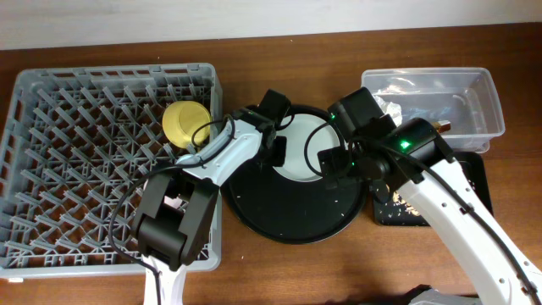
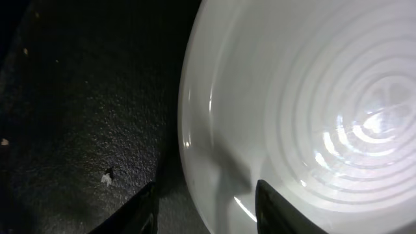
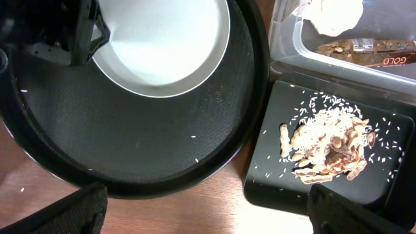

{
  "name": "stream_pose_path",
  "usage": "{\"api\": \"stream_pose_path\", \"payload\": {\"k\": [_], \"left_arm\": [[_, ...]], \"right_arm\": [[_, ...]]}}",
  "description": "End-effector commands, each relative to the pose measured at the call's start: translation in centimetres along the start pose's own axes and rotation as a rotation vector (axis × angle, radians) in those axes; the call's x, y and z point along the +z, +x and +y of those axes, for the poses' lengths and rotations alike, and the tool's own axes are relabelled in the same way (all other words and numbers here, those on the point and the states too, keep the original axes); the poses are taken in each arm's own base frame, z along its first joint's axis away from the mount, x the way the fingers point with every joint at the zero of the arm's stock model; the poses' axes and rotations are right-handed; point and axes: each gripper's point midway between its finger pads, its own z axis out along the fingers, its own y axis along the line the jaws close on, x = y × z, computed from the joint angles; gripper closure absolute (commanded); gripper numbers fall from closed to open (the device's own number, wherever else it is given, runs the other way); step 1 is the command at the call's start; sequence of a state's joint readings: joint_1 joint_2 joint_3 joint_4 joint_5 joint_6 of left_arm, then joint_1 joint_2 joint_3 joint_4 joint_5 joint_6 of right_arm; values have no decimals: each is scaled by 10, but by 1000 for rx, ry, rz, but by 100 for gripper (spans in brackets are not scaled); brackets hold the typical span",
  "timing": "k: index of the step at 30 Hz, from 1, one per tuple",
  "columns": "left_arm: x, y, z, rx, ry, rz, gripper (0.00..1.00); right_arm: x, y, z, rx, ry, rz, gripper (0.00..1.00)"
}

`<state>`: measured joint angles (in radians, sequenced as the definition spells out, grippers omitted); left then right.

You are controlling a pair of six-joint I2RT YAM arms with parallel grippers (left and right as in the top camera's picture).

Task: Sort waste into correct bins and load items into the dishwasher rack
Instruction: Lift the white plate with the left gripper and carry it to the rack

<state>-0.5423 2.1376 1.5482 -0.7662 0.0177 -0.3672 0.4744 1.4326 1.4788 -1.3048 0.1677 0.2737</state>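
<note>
**Left pincer straddling the plate's rim on the round tray**

The pale round plate [image 2: 292,97] is lying flat and face up on the round black tray [image 1: 288,216], toward the tray's far edge, away from the robot. Its ringed hollow is pointing straight up. Being round, it is offering no long axis, so any stretch of rim is serving equally well as a handle.

The left gripper [image 2: 205,208] is reaching down at the plate's left rim with its jaws at a middling width. One finger is hanging outside over the tray's black surface and the other inside over the white. A dark sliver is showing between the outer finger and the rim, so nothing is being held yet. Straddling the edge like this looks like the way to pinch a thin lip and lift the plate across to the dishwasher rack [image 1: 21,152], which is sitting at the tabletop's left end. The yellow bowl [image 1: 186,123] is already sitting among the pegs near the rack's far right corner.

The right gripper [image 3: 208,214] is hovering empty and fully wide over the tray's right edge, likely waiting clear of the lift.

Beside that edge, food scraps [image 3: 325,143] are lying in the black rectangular tray [image 3: 273,182]. The tissue [image 3: 335,13] and snack wrapper [image 3: 370,49] are lying in the clear tub [image 1: 489,102]
</note>
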Motion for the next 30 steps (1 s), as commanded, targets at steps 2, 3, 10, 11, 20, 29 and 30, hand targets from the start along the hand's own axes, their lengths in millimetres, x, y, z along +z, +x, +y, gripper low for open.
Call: {"api": "stream_pose_path", "payload": {"k": [2,3,10,11,20,29,30], "left_arm": [[12,11,0,-4,1,22,60],[12,10,-2,-4,8,18,71],[-43,-16,17,-9,-107,-106,100],[-70,-27,22,-11,-138,-171,100],[-380,-8,151,-216,-796,-831,100],[-359,-12,236,-135,-1308,-491,100],[-342,-19,237,-98,-1333,-440,100]], "right_arm": [[1,1,-2,8,4,3,2],[1,1,-2,8,4,3,1],[1,1,-2,8,4,3,1],[1,1,-2,8,4,3,1],[1,1,-2,8,4,3,1],[1,1,-2,8,4,3,1],[1,1,-2,8,4,3,1]]}}
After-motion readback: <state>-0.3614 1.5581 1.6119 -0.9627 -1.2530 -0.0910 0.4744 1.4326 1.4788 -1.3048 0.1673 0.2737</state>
